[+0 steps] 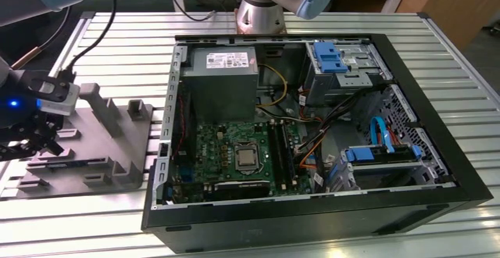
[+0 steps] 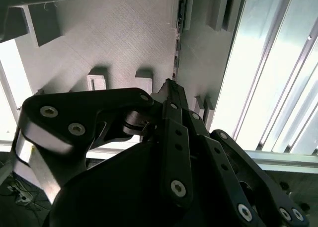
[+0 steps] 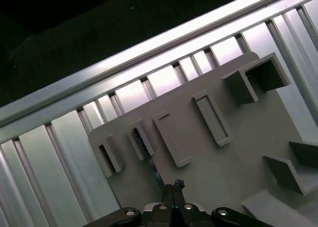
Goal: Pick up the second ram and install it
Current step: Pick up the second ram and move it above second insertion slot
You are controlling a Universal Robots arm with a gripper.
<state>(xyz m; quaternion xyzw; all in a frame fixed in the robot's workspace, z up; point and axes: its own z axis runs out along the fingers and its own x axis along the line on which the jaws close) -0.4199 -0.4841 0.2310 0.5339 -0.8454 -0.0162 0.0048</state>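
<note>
The second ram [image 3: 147, 153] is a thin dark blue stick standing on edge in a slot of the grey fixture plate [image 3: 238, 152]. In the second wrist view the ram [image 2: 177, 53] runs away from the fingertips across the plate [image 2: 114, 33]. My gripper [image 3: 174, 185] hangs just over the middle of it with its fingers drawn together; I cannot tell whether they touch it. In the exterior view the gripper [image 1: 51, 148] is at the far left over the plate [image 1: 102, 152], with the ram [image 1: 67, 164] showing as a blue streak just below it.
An open computer case [image 1: 437, 152] lies to the exterior view's right of the plate, with its green motherboard [image 1: 234, 141] and long black memory slots [image 1: 278, 150] exposed. Raised blocks [image 1: 93, 97] stand on the plate. The slatted metal table [image 1: 133, 41] surrounds everything.
</note>
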